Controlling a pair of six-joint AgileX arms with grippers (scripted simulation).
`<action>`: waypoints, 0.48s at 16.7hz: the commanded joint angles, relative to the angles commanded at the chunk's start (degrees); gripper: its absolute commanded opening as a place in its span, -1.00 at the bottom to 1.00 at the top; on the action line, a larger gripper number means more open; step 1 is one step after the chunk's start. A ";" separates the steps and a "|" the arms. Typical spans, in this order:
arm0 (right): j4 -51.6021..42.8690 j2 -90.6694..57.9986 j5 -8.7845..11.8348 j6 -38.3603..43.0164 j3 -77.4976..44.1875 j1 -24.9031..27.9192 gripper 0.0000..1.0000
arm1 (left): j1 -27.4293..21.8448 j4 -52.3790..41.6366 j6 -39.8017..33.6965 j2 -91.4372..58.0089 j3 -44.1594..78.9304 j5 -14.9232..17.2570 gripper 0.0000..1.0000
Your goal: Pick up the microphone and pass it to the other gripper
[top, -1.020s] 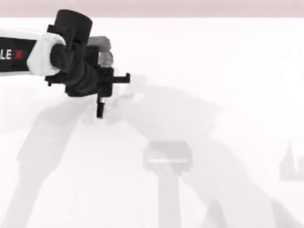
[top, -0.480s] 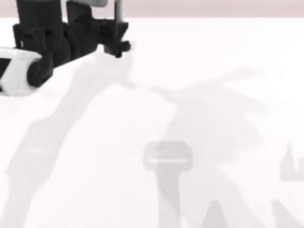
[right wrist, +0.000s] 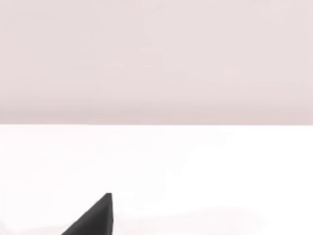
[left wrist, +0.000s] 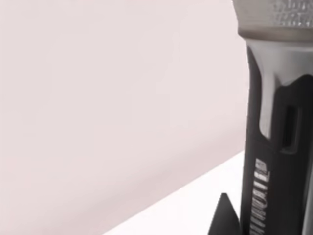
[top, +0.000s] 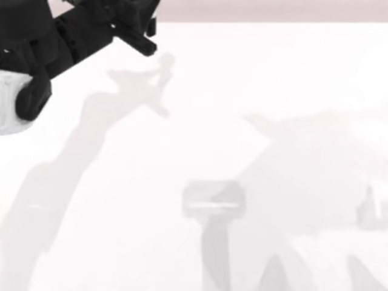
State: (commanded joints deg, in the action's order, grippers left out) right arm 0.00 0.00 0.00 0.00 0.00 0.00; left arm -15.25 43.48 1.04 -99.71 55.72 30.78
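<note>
The mic (left wrist: 276,122) is held up off the table (top: 242,151) at the far left, gripped in the left gripper (top: 136,33). The pick-up looks done. The pass is not. The right gripper (right wrist: 93,218) is barely seen; its jaws cannot be told.

glossy black microphone (left wrist: 276,161), mesh head

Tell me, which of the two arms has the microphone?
The left arm, at the table's top-left corner. Its wrist view shows the microphone close up; the right wrist view shows only bare table.
</note>
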 joint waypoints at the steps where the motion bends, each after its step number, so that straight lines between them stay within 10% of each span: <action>1: 0.00 0.00 0.00 0.00 0.00 0.00 1.00 | 0.00 0.00 0.00 0.00 0.00 0.00 -1.00; 8: 0.00 0.00 0.00 0.00 0.00 0.00 1.00 | -6.13 0.85 -0.04 3.21 -2.68 -6.01 -1.00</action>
State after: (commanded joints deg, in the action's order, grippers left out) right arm 0.00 0.00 0.00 0.00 0.00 0.00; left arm -21.38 44.32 1.00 -96.50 53.04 24.78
